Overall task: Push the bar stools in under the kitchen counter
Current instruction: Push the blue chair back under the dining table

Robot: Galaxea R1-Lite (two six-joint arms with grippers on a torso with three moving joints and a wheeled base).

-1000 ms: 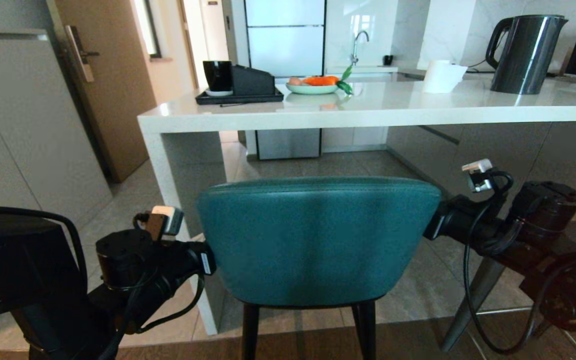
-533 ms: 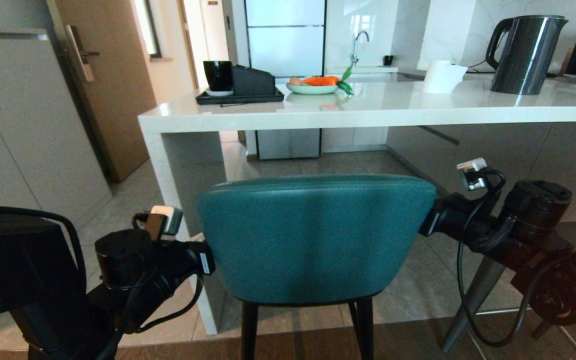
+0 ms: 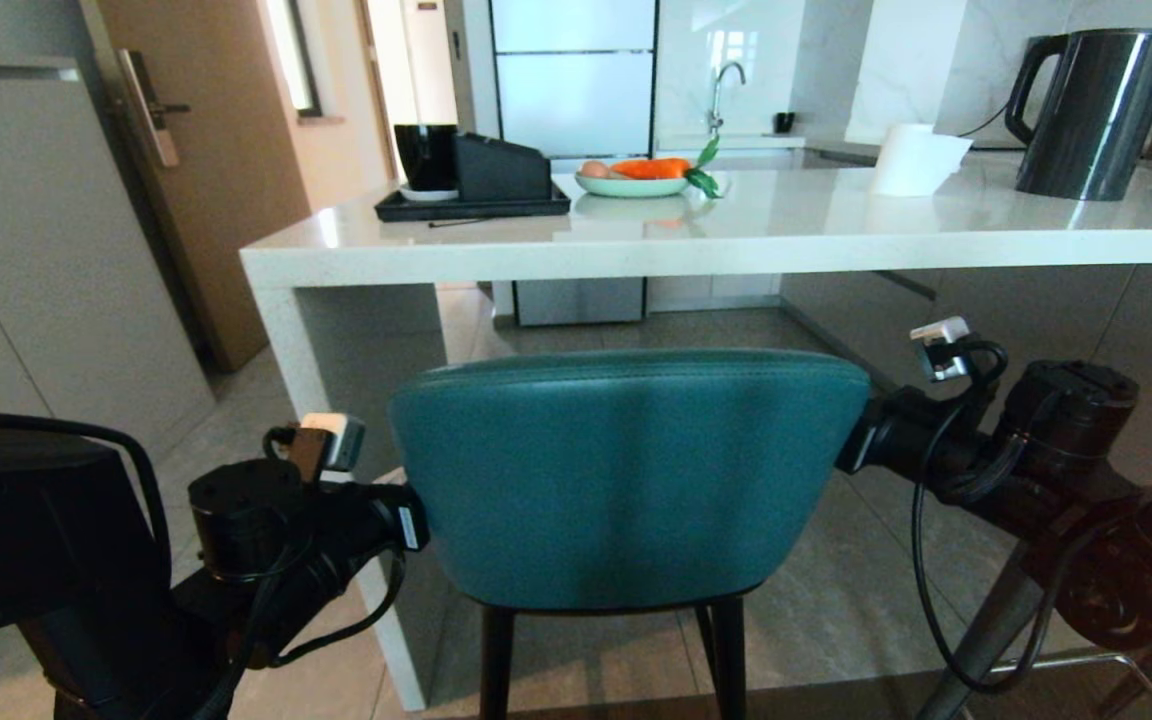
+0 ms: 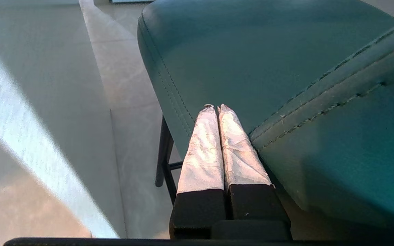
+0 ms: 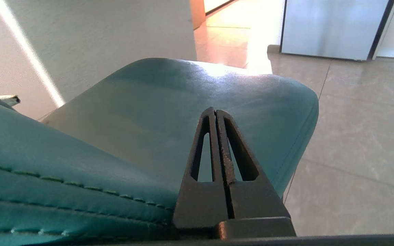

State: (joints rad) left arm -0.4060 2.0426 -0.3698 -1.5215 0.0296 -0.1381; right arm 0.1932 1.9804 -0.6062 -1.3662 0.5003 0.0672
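The teal rounded leather-backed bar stool is flanked by the left gripper and right gripper, both closed on nothing (fingers pressed together beside the backrest). Ahead stands the glossy white stone kitchen counter. With uneven pushing, the stool could be twisted or tipped.

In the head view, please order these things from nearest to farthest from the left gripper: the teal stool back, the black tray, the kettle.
1. The teal stool back: the shut left gripper lies along its left edge.
2. The black tray: on the kitchen counter, near its left end.
3. The kettle: on the counter's far right.
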